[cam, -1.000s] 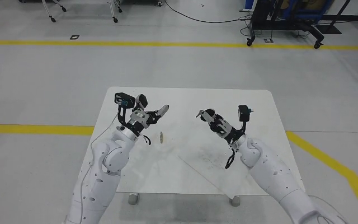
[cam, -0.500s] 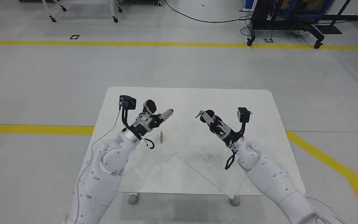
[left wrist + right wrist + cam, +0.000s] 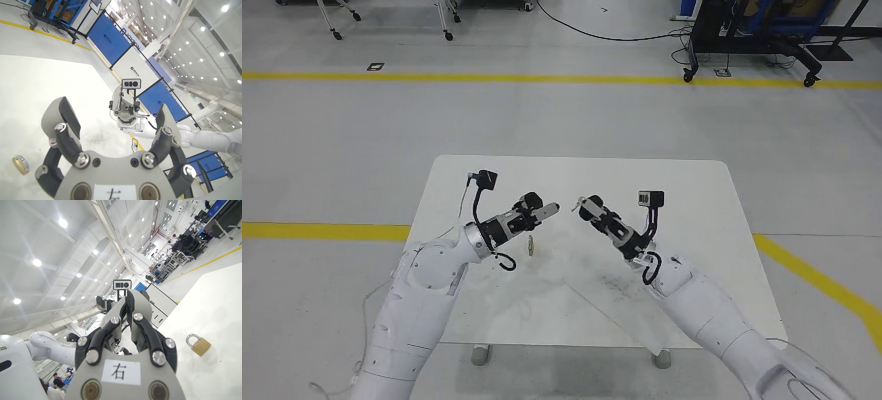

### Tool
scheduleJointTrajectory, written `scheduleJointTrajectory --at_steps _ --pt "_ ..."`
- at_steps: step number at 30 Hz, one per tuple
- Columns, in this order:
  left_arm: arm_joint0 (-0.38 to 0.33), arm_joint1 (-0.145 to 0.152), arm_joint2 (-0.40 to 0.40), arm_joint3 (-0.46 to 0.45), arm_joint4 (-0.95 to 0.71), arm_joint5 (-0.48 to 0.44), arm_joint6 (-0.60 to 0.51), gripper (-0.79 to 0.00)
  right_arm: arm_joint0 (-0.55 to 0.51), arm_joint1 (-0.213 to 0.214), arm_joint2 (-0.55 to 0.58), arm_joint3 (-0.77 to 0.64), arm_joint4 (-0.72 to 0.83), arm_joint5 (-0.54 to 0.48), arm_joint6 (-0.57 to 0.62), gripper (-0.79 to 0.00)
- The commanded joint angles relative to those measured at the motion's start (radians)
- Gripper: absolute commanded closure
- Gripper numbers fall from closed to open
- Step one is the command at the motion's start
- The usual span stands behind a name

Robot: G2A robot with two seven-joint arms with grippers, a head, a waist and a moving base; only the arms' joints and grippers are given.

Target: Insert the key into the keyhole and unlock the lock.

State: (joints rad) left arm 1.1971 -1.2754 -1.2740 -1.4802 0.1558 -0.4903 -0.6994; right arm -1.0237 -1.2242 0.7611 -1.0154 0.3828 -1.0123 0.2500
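Surface (image 3: 692, 200): one white rectangular top with rounded corners, scuffed with dark specks near its middle. It stands on a pale grey floor. Two yellow floor lines: one runs across the upper part of the top view (image 3: 542, 77), the other passes behind the surface at mid-height (image 3: 302, 231). One black wheeled rack (image 3: 752, 40) in the upper right corner, with a black cable (image 3: 592, 33) trailing on the floor beside it. The wrist views show a tall white hall with rows of ceiling lights and blue panel screens.

Count: two arms, two end effectors, one lock.

Left of centre in the top view: left end effector (image 3: 547, 211), tip pointing toward the frame's middle. Its own wrist view shows the fingers (image 3: 70, 113) spread wide, dark ribbed pads facing each other, nothing between them.

Lock (image 3: 530, 245): small brass padlock with a silver shackle, standing upright on the surface. In the top view it sits just below and slightly left of the left end effector's tip. In the left wrist view it lies at the lower left edge (image 3: 20, 164), off to the side of the open fingers and not between them.

Right of centre: right end effector (image 3: 587, 205), facing the left one, tips near but apart. Fingers pressed together; whether anything is pinched there cannot be told. The lock lies lower left of it, farther off than from the left one.
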Motion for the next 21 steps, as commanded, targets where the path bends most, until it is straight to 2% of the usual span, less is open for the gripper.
scheduleJointTrajectory --at_steps 1,4,9,14,21 --pt "-0.001 0.0 0.007 0.001 -0.001 0.002 0.006 -0.613 0.008 -0.008 -0.004 0.017 0.043 0.0 0.036 0.0" --pt "-0.004 0.001 0.023 0.002 -0.012 -0.001 -0.007 -0.582 0.021 -0.025 -0.022 0.047 0.087 0.0 0.083 0.0" --pt "-0.008 0.002 0.041 0.006 -0.012 -0.001 -0.012 -0.385 0.039 -0.052 -0.03 0.093 0.145 0.0 0.127 0.0" --pt "-0.007 0.005 0.053 0.004 -0.006 0.006 -0.01 -0.339 0.048 -0.071 -0.016 0.127 0.165 0.0 0.166 0.0" --pt "-0.011 0.009 0.059 0.007 -0.021 0.028 -0.009 -0.326 0.044 -0.092 0.008 0.146 0.195 0.0 0.228 0.0"
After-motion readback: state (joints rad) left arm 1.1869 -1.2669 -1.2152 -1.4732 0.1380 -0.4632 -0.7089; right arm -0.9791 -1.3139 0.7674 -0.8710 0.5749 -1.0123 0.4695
